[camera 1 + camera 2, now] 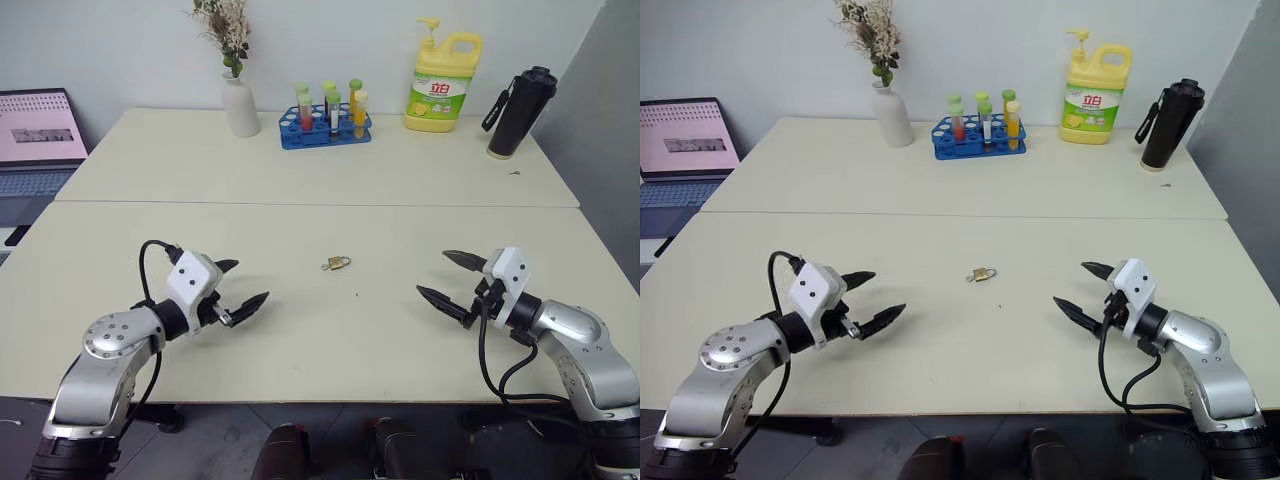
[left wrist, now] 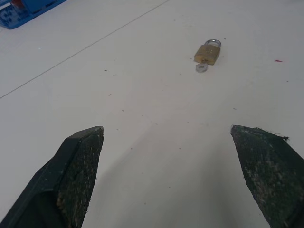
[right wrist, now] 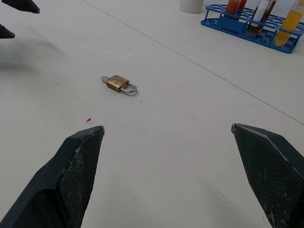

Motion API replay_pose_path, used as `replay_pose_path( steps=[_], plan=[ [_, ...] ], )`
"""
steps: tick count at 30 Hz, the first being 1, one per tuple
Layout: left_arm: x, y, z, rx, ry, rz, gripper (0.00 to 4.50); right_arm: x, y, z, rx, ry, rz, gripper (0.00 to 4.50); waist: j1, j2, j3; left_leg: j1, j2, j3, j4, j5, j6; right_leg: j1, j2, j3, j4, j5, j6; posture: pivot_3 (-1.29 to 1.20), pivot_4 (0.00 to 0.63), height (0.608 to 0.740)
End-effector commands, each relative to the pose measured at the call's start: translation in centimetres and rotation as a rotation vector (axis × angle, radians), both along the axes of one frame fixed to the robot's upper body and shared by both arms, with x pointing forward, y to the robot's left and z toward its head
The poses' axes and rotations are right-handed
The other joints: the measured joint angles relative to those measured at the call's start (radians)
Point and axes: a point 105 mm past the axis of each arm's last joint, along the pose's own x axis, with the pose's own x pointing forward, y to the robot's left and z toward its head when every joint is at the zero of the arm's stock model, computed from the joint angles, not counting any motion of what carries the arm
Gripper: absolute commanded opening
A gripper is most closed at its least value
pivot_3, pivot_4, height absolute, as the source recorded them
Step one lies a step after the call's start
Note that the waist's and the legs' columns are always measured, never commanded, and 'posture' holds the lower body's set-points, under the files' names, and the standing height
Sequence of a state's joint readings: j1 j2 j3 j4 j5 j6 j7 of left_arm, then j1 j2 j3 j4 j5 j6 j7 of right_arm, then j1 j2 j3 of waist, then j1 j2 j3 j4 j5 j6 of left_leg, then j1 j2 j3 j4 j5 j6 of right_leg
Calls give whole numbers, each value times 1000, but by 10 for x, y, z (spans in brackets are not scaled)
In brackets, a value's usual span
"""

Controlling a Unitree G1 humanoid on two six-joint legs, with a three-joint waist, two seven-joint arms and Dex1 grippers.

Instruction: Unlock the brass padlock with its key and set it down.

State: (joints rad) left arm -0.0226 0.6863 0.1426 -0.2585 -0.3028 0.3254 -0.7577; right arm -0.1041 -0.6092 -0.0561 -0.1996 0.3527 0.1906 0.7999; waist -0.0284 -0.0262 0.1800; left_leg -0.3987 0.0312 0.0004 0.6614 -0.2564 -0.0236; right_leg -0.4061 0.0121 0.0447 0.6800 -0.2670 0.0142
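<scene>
1. The left gripper (image 1: 240, 285) hovers just above the near part of the table (image 1: 300, 350), its two black fingers spread wide and holding nothing, pointing toward the table's middle.
2. The right gripper (image 1: 452, 277) hovers on the opposite side at about the same depth, fingers likewise wide apart and empty, angled inward toward the left gripper.
3. Between the two grippers and slightly farther back, the padlock (image 1: 339, 263) lies flat on the table, well apart from both. Its shackle (image 2: 214, 42) looks closed.
4. The key (image 2: 201, 67) sits in the bottom of the padlock body, its silvery round head sticking out on the side away from the shackle.
5. Beyond the padlock a seam (image 1: 300, 203) runs across, where a second table joins the first.
6. At the far edge stand a white vase (image 1: 240, 105) with dried flowers, a blue rack (image 1: 325, 128) of coloured tubes, a yellow soap bottle (image 1: 443, 82) and a black flask (image 1: 520, 112).
7. A laptop (image 1: 38, 140) sits off the table's left side.
</scene>
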Motion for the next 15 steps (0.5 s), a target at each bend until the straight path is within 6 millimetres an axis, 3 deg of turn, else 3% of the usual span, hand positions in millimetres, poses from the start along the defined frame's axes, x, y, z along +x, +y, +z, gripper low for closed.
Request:
replay_pose_path(
  steps=[1,15],
  plan=[
    [6,0,21,-13,-105,14,4484,-2,2,7,-1,-43,21,4500,1,0,0,0,0,0,0,0,0,0,0,0,0,0,0,0,150,740],
    [6,-1,16,56,-130,1,4484,2,8,5,-34,-54,16,4500,0,0,0,0,0,0,0,0,0,0,0,0,0,0,0,0,150,740]
  ],
)
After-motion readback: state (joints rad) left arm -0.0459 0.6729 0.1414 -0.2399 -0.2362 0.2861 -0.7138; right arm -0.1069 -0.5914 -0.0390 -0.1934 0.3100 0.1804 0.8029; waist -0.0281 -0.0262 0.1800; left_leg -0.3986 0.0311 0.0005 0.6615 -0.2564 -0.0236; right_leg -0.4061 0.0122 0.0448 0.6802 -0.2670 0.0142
